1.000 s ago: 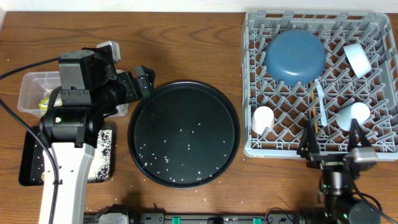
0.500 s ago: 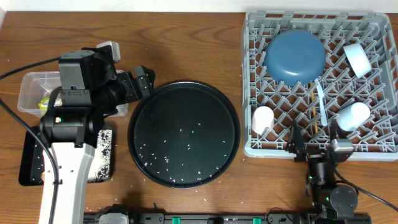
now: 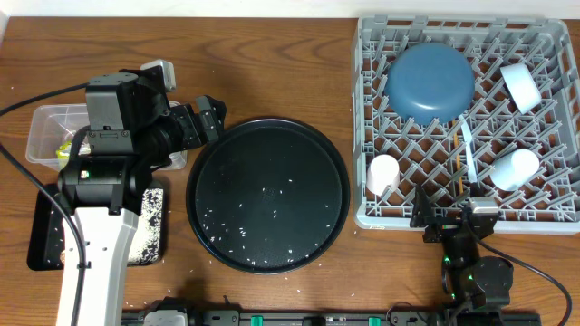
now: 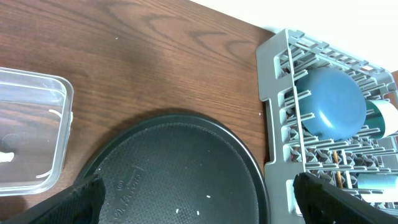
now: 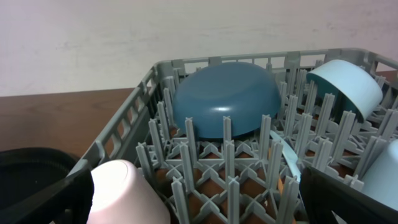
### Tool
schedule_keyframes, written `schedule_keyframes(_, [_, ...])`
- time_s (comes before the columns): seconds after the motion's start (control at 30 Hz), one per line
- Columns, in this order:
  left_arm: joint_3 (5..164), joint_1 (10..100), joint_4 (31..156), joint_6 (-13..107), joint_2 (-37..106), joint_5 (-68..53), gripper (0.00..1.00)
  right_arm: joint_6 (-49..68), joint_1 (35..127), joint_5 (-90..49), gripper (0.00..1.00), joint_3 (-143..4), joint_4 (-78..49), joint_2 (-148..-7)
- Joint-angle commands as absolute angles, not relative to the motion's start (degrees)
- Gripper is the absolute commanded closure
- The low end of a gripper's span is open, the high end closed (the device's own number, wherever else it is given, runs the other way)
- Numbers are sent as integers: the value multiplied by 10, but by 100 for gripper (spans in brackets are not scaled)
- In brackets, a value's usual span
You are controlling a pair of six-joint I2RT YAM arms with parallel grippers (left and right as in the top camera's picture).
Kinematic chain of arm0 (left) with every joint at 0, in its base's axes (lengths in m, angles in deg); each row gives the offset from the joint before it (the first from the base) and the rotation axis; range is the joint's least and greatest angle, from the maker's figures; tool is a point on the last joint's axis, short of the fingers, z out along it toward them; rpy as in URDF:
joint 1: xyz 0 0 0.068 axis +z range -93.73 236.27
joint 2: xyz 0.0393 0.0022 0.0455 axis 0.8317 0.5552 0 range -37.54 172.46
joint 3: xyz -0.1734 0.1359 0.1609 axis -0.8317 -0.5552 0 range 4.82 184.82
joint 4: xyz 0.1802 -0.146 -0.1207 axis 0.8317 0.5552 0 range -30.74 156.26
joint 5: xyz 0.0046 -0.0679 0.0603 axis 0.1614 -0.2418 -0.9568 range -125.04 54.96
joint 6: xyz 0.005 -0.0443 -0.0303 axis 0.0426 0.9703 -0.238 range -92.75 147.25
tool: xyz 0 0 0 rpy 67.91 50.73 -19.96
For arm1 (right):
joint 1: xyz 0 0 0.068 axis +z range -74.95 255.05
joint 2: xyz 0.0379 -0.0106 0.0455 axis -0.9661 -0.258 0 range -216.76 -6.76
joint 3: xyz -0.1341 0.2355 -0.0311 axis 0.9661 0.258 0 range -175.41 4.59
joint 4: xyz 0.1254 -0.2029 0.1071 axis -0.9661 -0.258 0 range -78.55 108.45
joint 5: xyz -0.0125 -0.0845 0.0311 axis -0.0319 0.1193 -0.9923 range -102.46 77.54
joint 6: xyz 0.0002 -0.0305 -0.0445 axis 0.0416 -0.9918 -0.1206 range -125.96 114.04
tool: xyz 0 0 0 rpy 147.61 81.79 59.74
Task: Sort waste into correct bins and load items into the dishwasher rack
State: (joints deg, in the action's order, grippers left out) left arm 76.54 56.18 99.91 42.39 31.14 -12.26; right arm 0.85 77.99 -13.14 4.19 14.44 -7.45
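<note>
The grey rack (image 3: 372,91) holds an upside-down blue bowl (image 3: 431,81), a pink cup (image 3: 382,174), two light blue cups (image 3: 521,86) (image 3: 515,167), a pale spoon (image 3: 467,136) and a chopstick (image 3: 459,172). My right gripper (image 3: 451,217) is open and empty at the rack's front edge; its view shows the bowl (image 5: 224,106) and the pink cup (image 5: 124,193). My left gripper (image 3: 208,122) is open and empty over the left rim of the round tray. The clear tub (image 3: 41,136) holds a yellow-green wrapper (image 3: 65,148). No plate, carrot or tissue shows.
A large round black tray (image 3: 267,136) with scattered rice grains (image 3: 240,234) lies between the bins and the rack. The shallow black tray (image 3: 41,240) at the front left holds white grainy matter (image 3: 149,226); my left arm covers part of both bins.
My right gripper has moved left along the rack's front edge, still open. The left arm and all the objects have not moved.
</note>
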Motion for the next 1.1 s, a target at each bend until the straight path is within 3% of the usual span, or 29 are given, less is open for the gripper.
schedule_keyframes(0.0, [777, 564, 999, 421, 309, -117, 2, -9, 787, -134, 1, 43, 142, -71])
schedule_keyframes(0.83, [776, 563, 999, 421, 307, -117, 2, -9, 787, -134, 1, 43, 142, -71])
schedule_keyframes(1.07, [774, 563, 999, 421, 204, -117, 2, -9, 787, -134, 1, 43, 142, -71])
